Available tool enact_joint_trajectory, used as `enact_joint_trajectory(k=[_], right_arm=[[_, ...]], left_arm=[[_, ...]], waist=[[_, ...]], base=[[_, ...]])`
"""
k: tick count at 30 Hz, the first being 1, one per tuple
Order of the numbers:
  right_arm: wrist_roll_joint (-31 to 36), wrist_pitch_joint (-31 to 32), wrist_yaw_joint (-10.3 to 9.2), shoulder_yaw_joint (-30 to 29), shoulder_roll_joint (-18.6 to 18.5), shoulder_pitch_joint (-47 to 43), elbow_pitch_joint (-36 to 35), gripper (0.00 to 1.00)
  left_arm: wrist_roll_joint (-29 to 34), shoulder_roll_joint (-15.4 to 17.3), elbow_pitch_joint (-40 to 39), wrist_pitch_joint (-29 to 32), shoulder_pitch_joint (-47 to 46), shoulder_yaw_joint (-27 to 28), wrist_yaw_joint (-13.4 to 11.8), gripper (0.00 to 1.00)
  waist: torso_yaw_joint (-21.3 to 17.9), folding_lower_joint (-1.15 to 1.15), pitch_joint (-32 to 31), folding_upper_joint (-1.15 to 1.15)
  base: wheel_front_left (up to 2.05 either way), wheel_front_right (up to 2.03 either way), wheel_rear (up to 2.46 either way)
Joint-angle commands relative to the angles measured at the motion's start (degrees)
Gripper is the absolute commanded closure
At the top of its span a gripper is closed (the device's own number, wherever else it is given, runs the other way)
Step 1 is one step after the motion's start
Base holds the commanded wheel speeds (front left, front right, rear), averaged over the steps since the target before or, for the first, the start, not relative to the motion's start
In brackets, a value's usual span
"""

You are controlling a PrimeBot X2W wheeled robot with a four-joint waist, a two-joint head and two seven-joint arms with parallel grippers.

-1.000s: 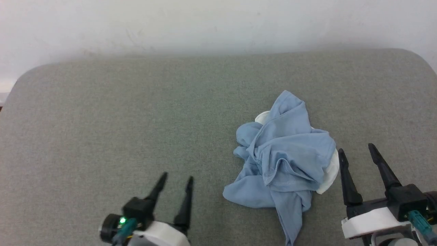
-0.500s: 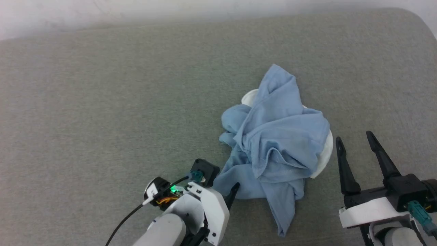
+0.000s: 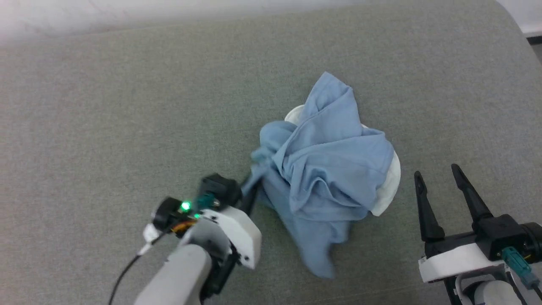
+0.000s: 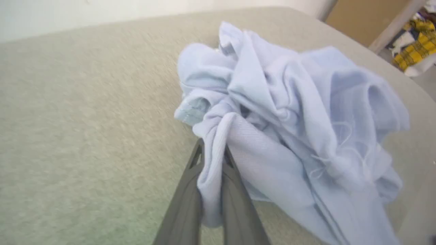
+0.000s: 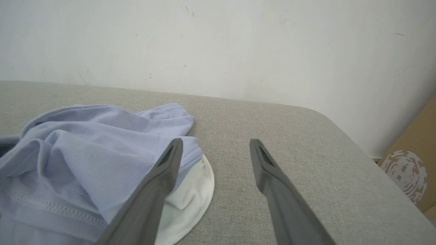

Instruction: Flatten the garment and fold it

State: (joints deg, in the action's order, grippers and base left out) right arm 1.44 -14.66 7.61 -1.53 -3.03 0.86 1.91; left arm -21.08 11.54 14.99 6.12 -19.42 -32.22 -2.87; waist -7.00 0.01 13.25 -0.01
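The garment [image 3: 326, 165] is a light blue shirt lying in a crumpled heap on the grey padded table, with white collar fabric [image 3: 387, 186] peeking out at its right and top. My left gripper [image 3: 254, 188] sits at the heap's left edge, shut on a fold of the blue cloth. In the left wrist view the cloth [image 4: 211, 170] is pinched between the two dark fingers [image 4: 185, 204]. My right gripper [image 3: 438, 180] stands open just right of the garment, with nothing between its fingers. In the right wrist view the garment [image 5: 85, 149] lies left of the spread fingers [image 5: 272, 180].
The grey fabric-covered table [image 3: 106, 106] stretches wide to the left and back. A white wall [image 5: 218, 44] stands behind it. A cardboard box [image 5: 412, 170] and a yellow checked cloth [image 4: 414, 51] lie off the table's right end.
My left gripper swung in from the lower left to the garment's left edge and shut on a fold. The head camera tilted down. The right gripper stayed open.
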Motion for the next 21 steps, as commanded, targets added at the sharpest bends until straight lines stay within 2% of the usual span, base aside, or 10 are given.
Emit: enact_joint_trajectory(k=[1, 4, 7, 11, 14, 15, 16, 19, 21], right_arm=[[0.03, -0.28, -0.12, 0.06, 0.15, 0.01, 0.15, 0.00], [0.16, -0.30, -0.12, 0.30, 0.15, -0.43, 0.40, 0.00], [0.21, -0.31, -0.12, 0.47, 0.15, -0.96, 0.61, 0.00], [0.18, -0.31, -0.12, 0.56, 0.15, -1.38, 0.75, 0.00], [0.08, -0.31, -0.12, 0.45, 0.15, -1.49, 0.97, 0.00], [0.13, -0.31, -0.12, 0.39, 0.15, -1.48, 1.14, 0.00], [0.18, -0.32, -0.12, 0.35, 0.15, -1.42, 1.33, 0.00], [0.38, -0.32, -0.12, -0.11, 0.15, -1.38, 1.76, 0.00], [0.57, -0.32, -0.12, -0.43, 0.15, -1.45, 1.86, 0.00]], left_arm=[[0.59, 0.66, -2.07, -3.57, -0.26, 1.92, -1.52, 1.00], [1.18, 1.32, -7.08, -10.93, -0.35, 6.02, -4.74, 1.00], [1.01, 2.21, -11.51, -15.78, 0.79, 9.92, -7.53, 1.00], [0.06, 4.02, -13.34, -17.49, 4.61, 14.69, -11.15, 1.00], [-1.53, 4.98, -10.36, -16.86, 8.06, 17.46, -13.13, 1.00], [-2.01, 5.13, -8.89, -16.79, 8.82, 18.19, -13.62, 0.28], [-2.26, 5.28, -7.31, -16.96, 9.42, 18.88, -14.18, 0.00], [-2.47, 5.04, -4.08, -18.29, 10.02, 19.79, -14.81, 0.00], [-2.45, 4.49, -3.57, -19.58, 9.81, 19.99, -14.26, 0.00]], waist=[[2.34, -0.01, -3.05, 0.01], [3.67, -0.01, -4.84, 0.01], [4.95, -0.01, -6.03, 0.01], [6.13, -0.01, -6.28, 0.01], [6.82, -0.01, -5.90, 0.01], [7.01, -0.01, -5.72, 0.01], [7.11, -0.01, -5.62, 0.01], [7.75, -0.01, -5.50, 0.01], [8.37, -0.01, -5.70, 0.01]], base=[[0.00, 0.00, 0.00], [0.00, 0.00, 0.00], [0.00, 0.00, 0.00], [0.00, 0.00, 0.00], [0.00, 0.00, 0.00], [0.00, 0.00, 0.00], [0.00, 0.00, 0.00], [0.00, 0.00, 0.00], [0.00, 0.00, 0.00]])
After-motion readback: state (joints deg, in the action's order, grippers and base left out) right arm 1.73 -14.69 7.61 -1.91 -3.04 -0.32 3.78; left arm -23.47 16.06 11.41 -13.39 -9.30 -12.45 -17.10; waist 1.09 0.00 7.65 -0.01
